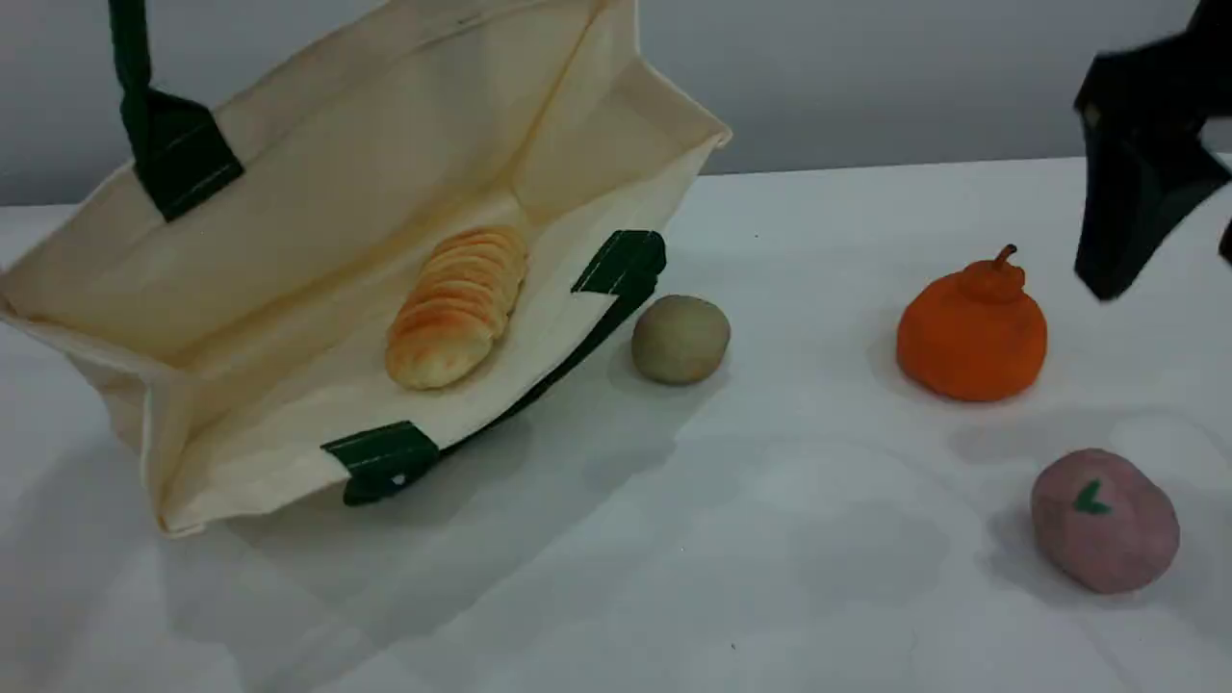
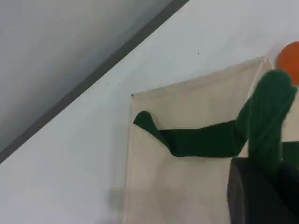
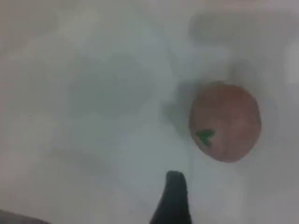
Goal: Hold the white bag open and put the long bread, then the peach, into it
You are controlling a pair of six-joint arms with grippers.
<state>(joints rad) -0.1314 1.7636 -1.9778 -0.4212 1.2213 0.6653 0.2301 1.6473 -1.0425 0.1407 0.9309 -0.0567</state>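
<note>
On the bench (image 1: pixel 770 539), the white bag (image 1: pixel 318 192) fills the upper left, held open by its green handle (image 1: pixel 130 48) clamped in the left claw (image 2: pixel 264 175), the long bread (image 1: pixel 458 305) inside, the peach (image 1: pixel 1105 520) at lower right, and the right claw (image 1: pixel 1165 265) at upper right, fingers apart.

On white table (image 1: pixel 674 577): white bag (image 1: pixel 318 221), beige ball (image 1: pixel 680 339), orange fruit (image 1: pixel 972 332), peach (image 1: pixel 1105 520).

The scene view looks down at a slant across the white bench (image 1: pixel 818 577) from mid-range. The left wrist view sits close above the cream-white canvas tote bag (image 2: pixel 187 112). The blurred right wrist view looks down on the dull pink rounded peach (image 3: pixel 229 116). The scene view shows both.
</note>
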